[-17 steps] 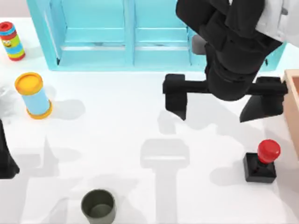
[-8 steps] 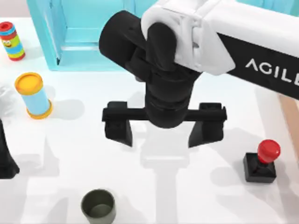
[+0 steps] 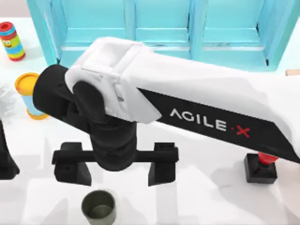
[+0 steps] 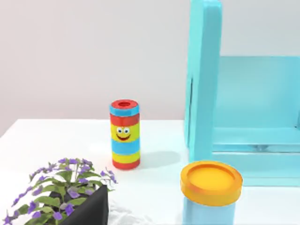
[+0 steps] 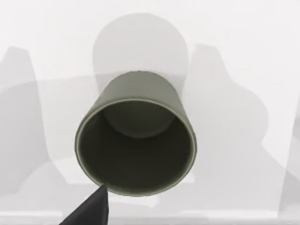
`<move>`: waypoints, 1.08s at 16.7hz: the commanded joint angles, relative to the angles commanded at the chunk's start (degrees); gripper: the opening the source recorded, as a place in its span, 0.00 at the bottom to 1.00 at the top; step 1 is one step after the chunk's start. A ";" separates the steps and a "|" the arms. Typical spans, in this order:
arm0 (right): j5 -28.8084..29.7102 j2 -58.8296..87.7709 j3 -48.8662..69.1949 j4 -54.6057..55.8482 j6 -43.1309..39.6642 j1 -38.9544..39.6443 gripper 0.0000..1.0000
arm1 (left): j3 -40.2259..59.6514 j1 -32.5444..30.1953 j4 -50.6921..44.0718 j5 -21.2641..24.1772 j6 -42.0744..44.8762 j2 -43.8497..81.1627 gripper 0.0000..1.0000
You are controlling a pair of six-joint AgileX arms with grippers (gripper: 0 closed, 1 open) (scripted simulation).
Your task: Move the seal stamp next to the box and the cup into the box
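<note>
The dark olive-green cup [image 3: 99, 207] stands upright near the table's front edge, left of centre. My right gripper [image 3: 117, 177] hangs open just behind and above it, its fingers spread wider than the cup. In the right wrist view the cup [image 5: 136, 140] sits below the camera with one black fingertip [image 5: 89, 211] at its rim side. The seal stamp [image 3: 259, 169] stands at the right, its red knob mostly hidden under my right arm. A tan corner of the box [image 3: 293, 72] peeks out at the right edge. My left gripper [image 3: 5, 161] is parked at the left edge.
A turquoise shelf unit [image 3: 159, 33] spans the back. A light-blue cylinder with a yellow lid [image 3: 26, 89] and a striped cylinder [image 3: 11, 41] stand at the back left. A potted plant with purple flowers [image 4: 56, 197] is near the left arm.
My right arm has swept from the back right to the front left, ending over the cup with its fingers still open. The arm now covers most of the stamp's knob and the box.
</note>
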 joint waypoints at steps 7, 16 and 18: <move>0.00 1.99 1.36 -0.07 2.20 1.66 1.00 | 0.00 0.00 0.00 0.00 0.00 0.00 1.00; 0.01 4.21 -11.78 15.46 2.37 1.97 1.00 | 0.00 0.00 0.00 0.00 0.00 0.00 1.00; 0.01 4.46 -12.91 16.63 2.42 2.01 1.00 | 0.00 0.00 0.00 0.00 0.00 0.00 1.00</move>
